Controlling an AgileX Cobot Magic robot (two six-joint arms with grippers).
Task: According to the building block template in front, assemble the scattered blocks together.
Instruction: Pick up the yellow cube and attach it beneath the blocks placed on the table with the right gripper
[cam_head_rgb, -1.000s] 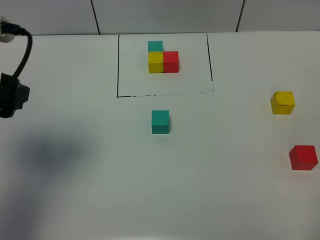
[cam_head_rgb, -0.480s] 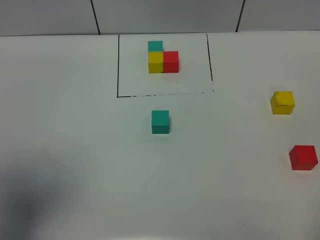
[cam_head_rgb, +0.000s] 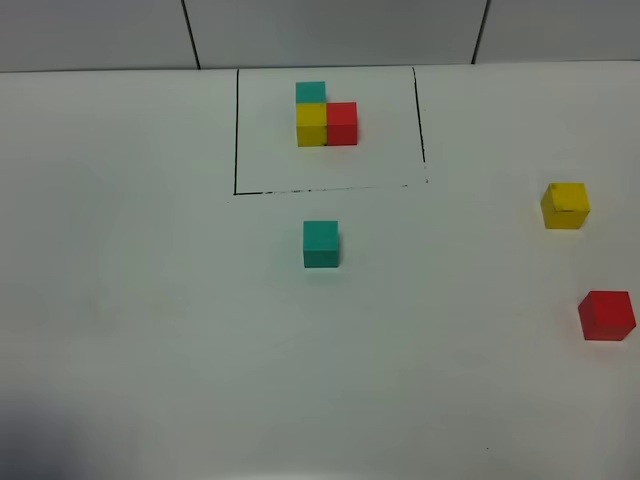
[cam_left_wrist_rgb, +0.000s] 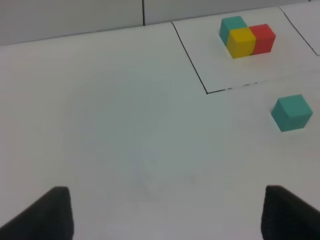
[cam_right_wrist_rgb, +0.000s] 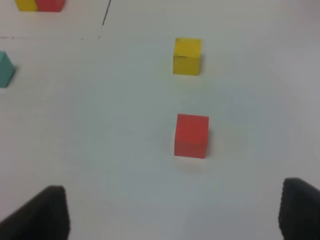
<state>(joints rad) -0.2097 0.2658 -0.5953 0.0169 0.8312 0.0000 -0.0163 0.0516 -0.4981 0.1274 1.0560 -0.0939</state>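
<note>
Though well apart, scattered blocks (cam_head_rgb: 321, 244)

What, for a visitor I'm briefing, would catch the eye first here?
The L-shaped cluster of teal, yellow and red cubes, framed by a thin black outline at the far middle. Then three loose cubes: the teal cube just in front of that frame, the yellow cube and the red cube apart near the right edge.
</note>
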